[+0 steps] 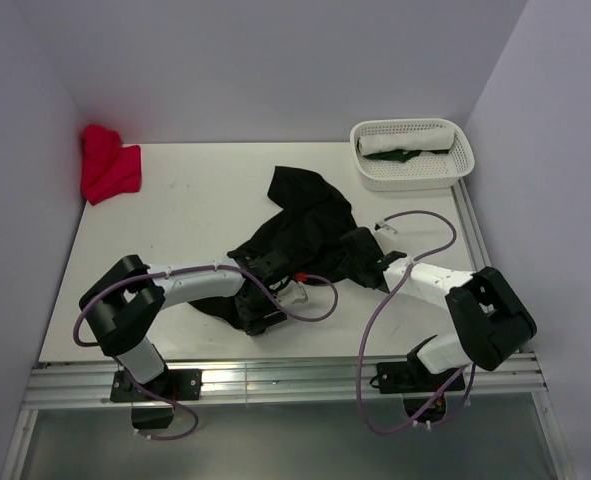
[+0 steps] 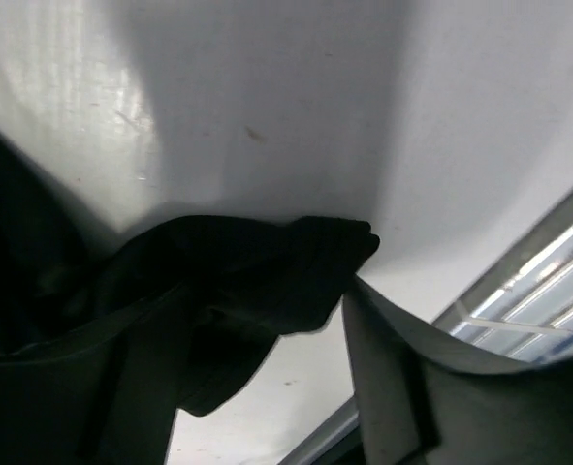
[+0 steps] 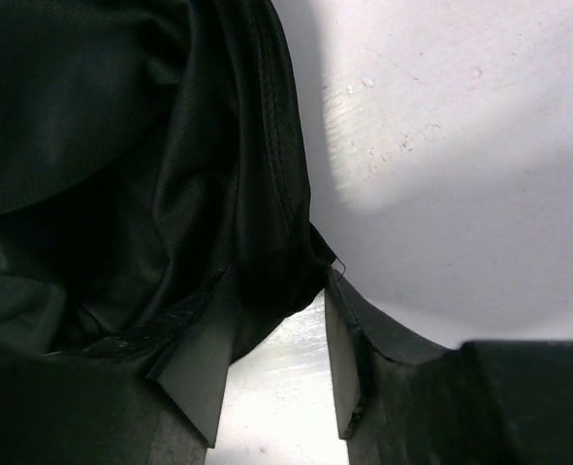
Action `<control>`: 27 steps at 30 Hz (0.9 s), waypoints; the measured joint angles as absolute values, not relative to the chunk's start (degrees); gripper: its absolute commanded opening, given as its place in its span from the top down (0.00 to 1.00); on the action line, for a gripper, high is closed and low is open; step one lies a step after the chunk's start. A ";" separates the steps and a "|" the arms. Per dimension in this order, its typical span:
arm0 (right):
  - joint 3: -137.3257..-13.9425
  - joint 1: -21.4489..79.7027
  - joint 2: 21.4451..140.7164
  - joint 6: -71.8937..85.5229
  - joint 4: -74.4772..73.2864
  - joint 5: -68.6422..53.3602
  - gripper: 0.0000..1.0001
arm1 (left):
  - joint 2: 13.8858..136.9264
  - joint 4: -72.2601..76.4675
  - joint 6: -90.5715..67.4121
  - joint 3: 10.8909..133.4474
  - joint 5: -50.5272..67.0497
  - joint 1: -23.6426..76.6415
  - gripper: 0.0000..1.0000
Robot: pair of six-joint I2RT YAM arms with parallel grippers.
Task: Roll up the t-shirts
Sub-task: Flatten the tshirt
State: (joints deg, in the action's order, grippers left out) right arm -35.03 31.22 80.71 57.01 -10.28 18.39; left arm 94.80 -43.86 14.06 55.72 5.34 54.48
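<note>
A black t-shirt (image 1: 305, 225) lies crumpled mid-table. My left gripper (image 1: 268, 298) is at its near-left corner. In the left wrist view a bunched fold of the black t-shirt (image 2: 257, 266) lies between the wide-apart jaws of the left gripper (image 2: 238, 310); the fold's tip touches the right finger (image 2: 402, 387). My right gripper (image 1: 361, 246) is at the shirt's right edge. In the right wrist view the black t-shirt's hem (image 3: 267, 194) hangs between the tips of the right gripper (image 3: 281, 281), with bare table showing between the pads (image 3: 342, 358). A red t-shirt (image 1: 108, 165) lies at the far left.
A white perforated basket (image 1: 461, 165) stands at the far right corner, holding a rolled white shirt (image 1: 415, 139) and a dark green one (image 1: 395, 156). Walls close the table on three sides. A metal rail (image 1: 295, 378) runs along the near edge.
</note>
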 measured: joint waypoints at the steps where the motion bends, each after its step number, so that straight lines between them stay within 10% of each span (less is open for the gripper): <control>1: -35.24 31.18 80.95 56.93 -10.31 18.33 0.57 | 95.00 -43.62 14.11 55.72 4.75 54.48 0.47; 8: -36.07 30.96 81.91 56.49 -10.04 17.93 0.95 | 95.24 -42.22 14.13 55.75 -0.34 54.35 1.00; 16: -38.83 30.50 79.72 55.48 -12.58 17.96 1.00 | 90.00 -48.66 15.81 64.53 1.89 48.93 1.00; 27: -48.84 26.28 61.91 51.51 -20.80 18.63 1.00 | 80.03 -53.49 21.98 85.84 10.74 14.92 1.00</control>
